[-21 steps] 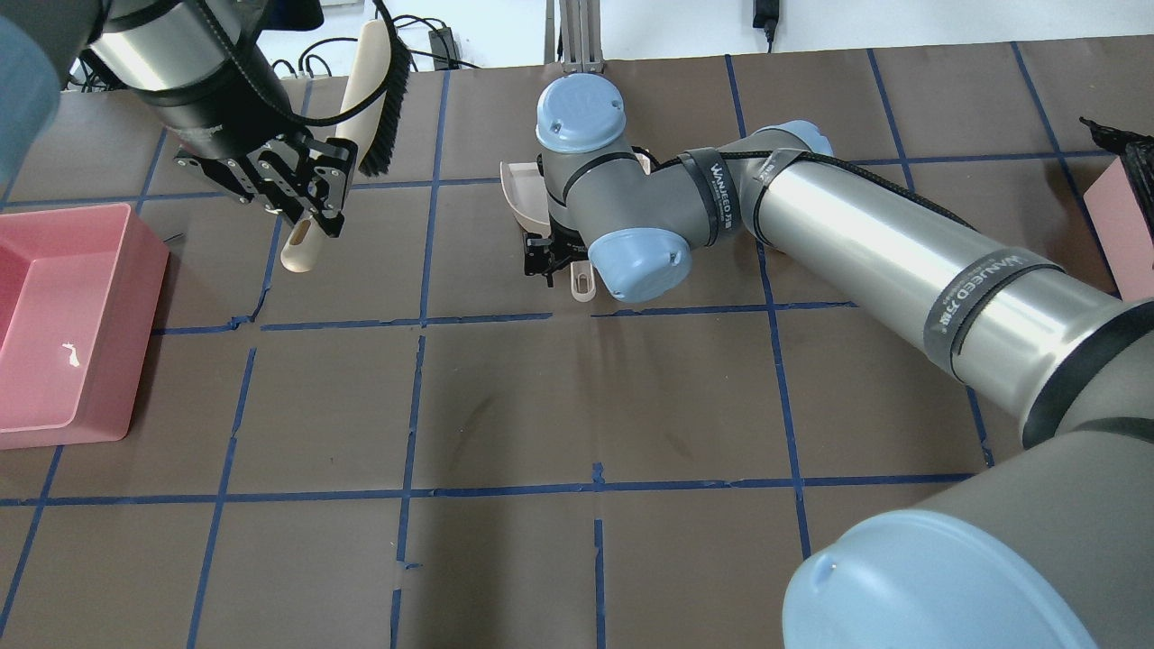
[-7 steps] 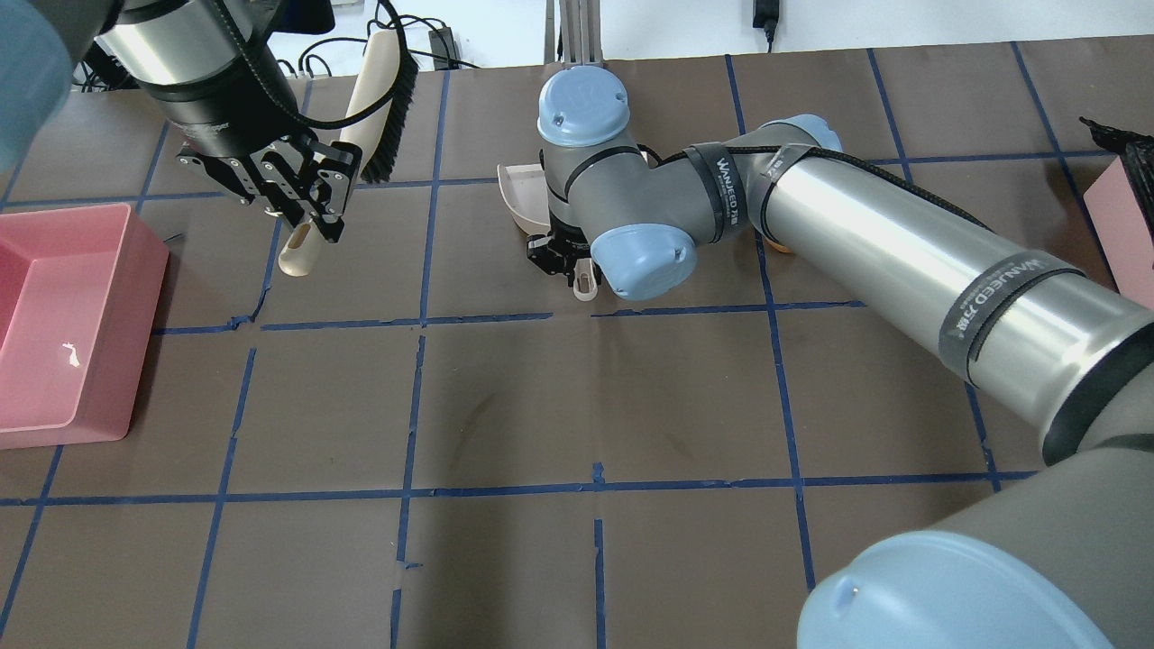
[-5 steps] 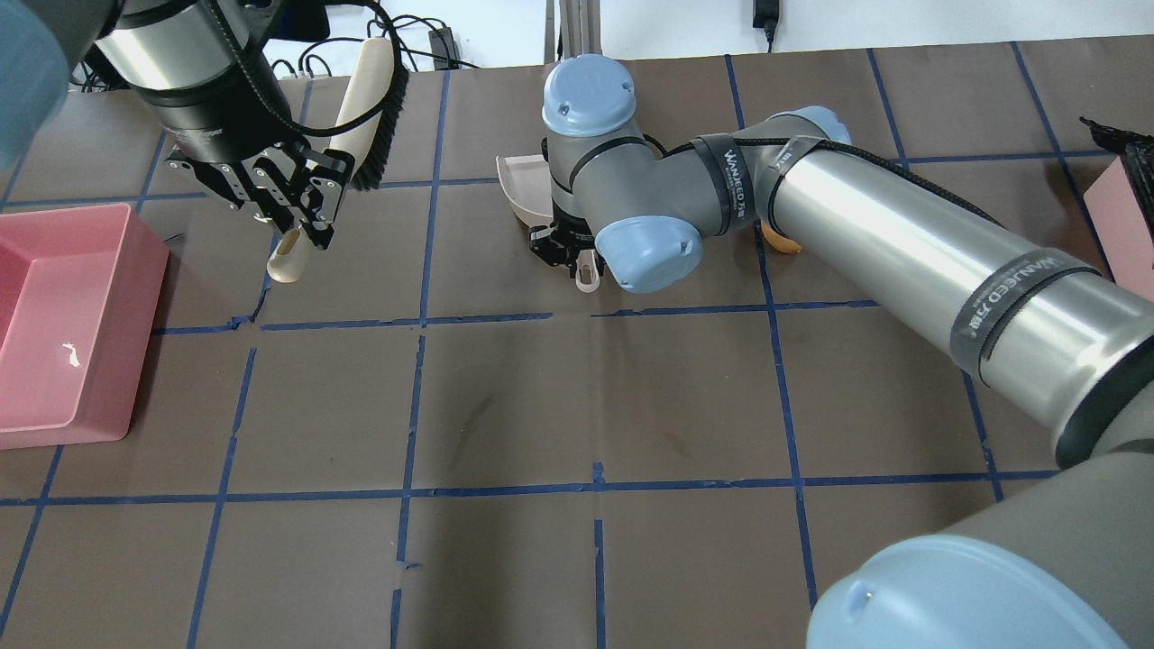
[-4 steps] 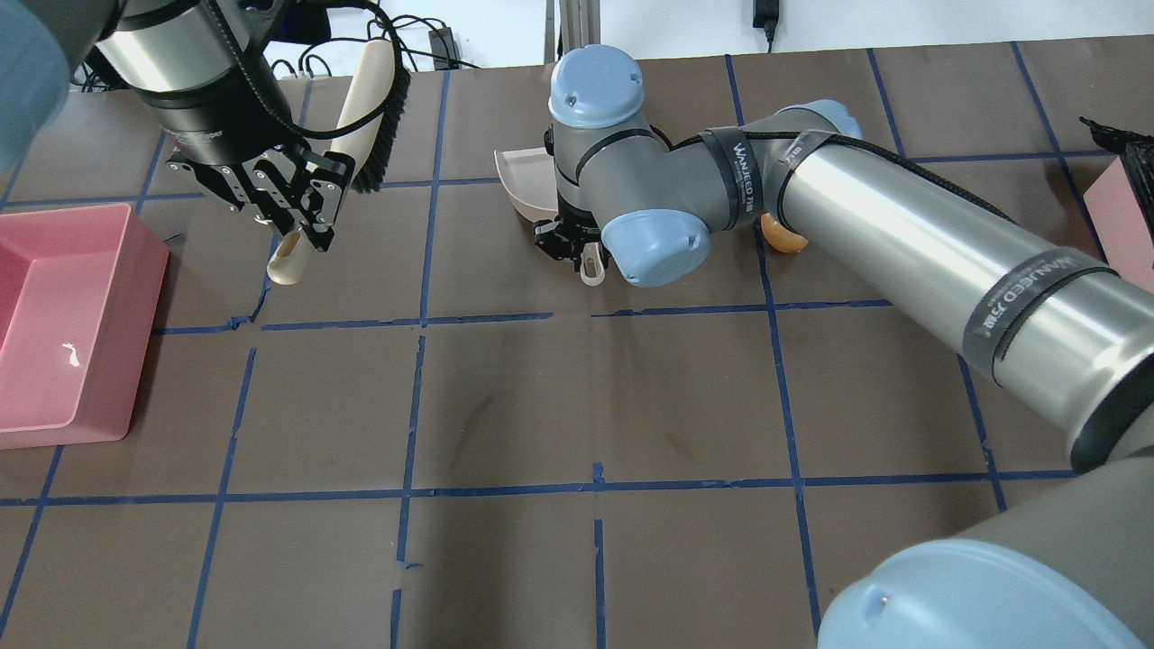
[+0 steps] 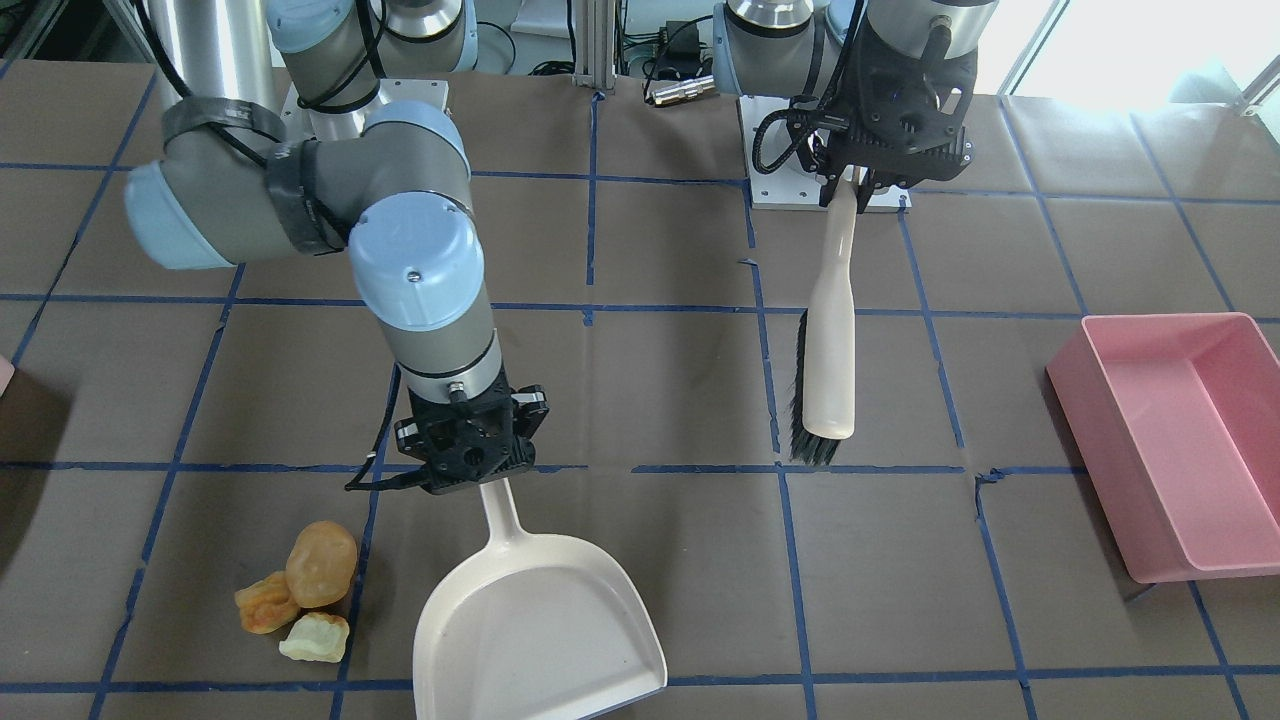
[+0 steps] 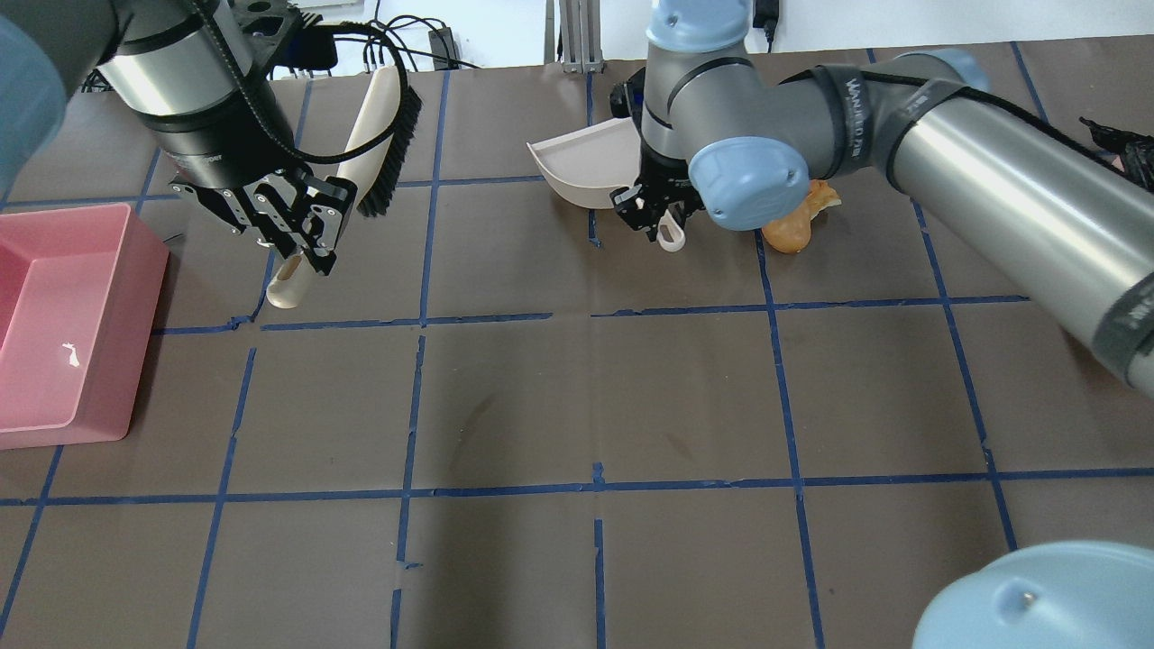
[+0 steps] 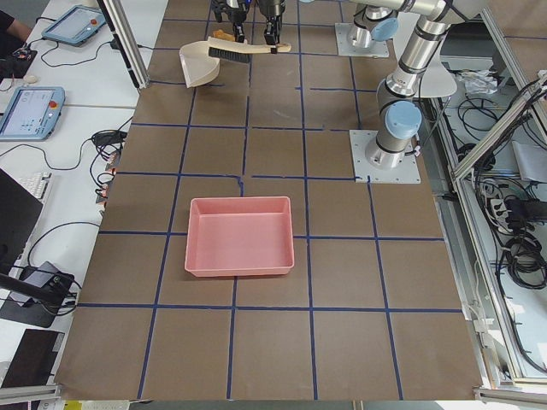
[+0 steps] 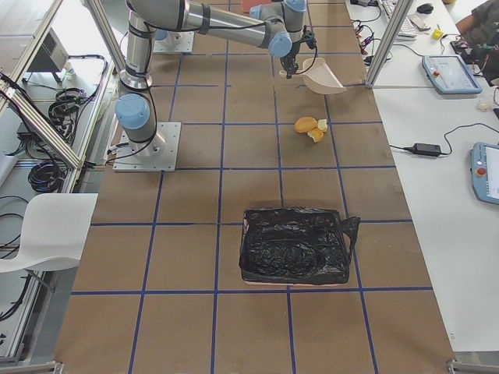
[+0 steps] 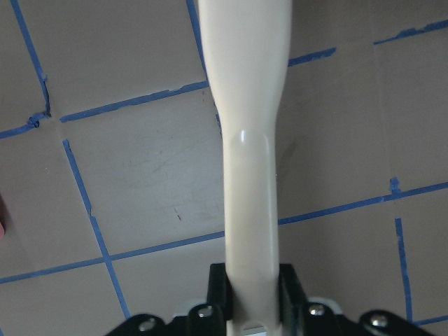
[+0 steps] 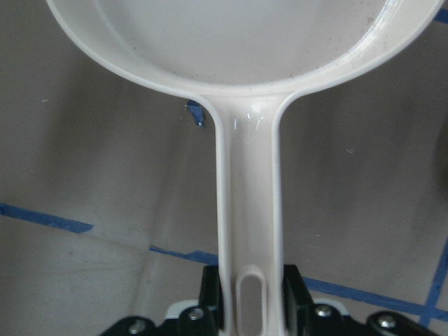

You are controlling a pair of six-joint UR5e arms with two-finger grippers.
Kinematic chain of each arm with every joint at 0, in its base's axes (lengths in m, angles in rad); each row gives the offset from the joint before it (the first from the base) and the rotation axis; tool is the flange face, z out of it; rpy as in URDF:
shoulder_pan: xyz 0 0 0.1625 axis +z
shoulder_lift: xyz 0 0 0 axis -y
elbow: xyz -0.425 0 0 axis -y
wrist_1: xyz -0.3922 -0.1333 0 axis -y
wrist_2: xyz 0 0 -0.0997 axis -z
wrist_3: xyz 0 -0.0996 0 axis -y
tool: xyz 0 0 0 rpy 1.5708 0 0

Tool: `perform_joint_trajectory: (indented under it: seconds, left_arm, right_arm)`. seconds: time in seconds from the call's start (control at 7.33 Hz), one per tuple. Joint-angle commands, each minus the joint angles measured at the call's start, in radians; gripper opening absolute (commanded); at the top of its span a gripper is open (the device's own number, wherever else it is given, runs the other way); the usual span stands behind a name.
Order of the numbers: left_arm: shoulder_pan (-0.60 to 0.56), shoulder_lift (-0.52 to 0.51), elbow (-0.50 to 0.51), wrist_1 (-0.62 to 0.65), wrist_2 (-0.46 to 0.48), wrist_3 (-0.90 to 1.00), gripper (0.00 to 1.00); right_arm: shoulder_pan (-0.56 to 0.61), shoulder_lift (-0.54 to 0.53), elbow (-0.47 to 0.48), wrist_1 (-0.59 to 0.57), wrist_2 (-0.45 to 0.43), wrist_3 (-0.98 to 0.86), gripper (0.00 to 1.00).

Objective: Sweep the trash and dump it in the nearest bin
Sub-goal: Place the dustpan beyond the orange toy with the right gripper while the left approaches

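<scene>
Currently right tool [image 5: 478, 478] clamps cream plastic dustpan [image 5: 540, 625], left tool [image 5: 850, 190] black-bristled brush [image 5: 832, 340]; hard sweeping could scatter 3 food-like lumps [image 5: 320, 565] beside right tool.

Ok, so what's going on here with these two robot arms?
It's a sweep-up job. The left gripper is shut on the handle of a brush, held well clear of the trash. The right gripper is shut on the handle of a dustpan, whose empty pan sits beside the trash, three food lumps bunched on the table. Nothing is swept in yet. The black-lined bin sits farther along on the robot's right.
</scene>
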State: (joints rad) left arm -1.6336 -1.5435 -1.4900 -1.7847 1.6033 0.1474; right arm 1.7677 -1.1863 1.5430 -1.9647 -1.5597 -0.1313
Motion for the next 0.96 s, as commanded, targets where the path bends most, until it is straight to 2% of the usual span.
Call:
perform_joint_trajectory:
  seconds: [0.0,0.41,0.82]
  left_arm:
    - [0.000,-0.004,-0.001,-0.005,-0.006,-0.058,0.00]
    - [0.000,-0.030,0.008,-0.012,-0.014,-0.106,0.00]
    - [-0.080,-0.120,0.045,-0.029,-0.032,-0.192,0.00]
  right_arm:
    - [-0.097,-0.080,-0.015,0.117,-0.002,-0.207,0.00]
    - [-0.307,-0.140,-0.069,0.290,-0.043,-0.677,0.00]
    - [-0.527,-0.168,-0.086,0.314,-0.068,-1.165,0.00]
